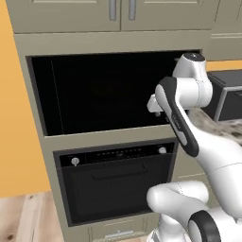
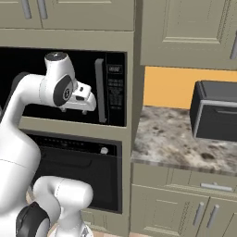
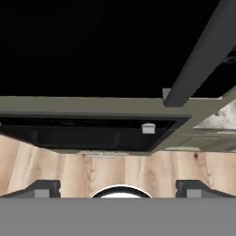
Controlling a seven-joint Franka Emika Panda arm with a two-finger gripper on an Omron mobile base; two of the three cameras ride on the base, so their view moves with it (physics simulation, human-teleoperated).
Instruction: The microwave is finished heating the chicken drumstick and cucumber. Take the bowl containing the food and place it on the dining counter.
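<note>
Microwave (image 1: 108,92) door was shut — wide dark glass, nothing readable through it, so bowl, drumstick and cucumber couldn't be seen; judged to be inside behind the door, not confirmed.

End effector (image 3: 117,189) sat in front of the door near its handle side, fingers (image 3: 44,189) spread wide apart, nothing between them. Hand view looked along the door face and down: grey handle (image 3: 196,55) crossed upper right as a slanted bar, oven (image 3: 92,133) w/ pale knob (image 3: 148,128) below, wood floor (image 3: 138,170) beyond.

Right base view: hand just left of the vertical handle (image 2: 99,90), btn panel (image 2: 115,88) further right. Not touching handle as far as could be told.

Judgement: open stance + position beside the handle suited a reach to hook/pull the door — the door had to come open before any grasp of the bowl. Task at an early stage.

Marble bench (image 2: 176,139) to the right carried a small dark toaster oven (image 2: 215,115); not the target surface — dining counter not identifiable here.
</note>
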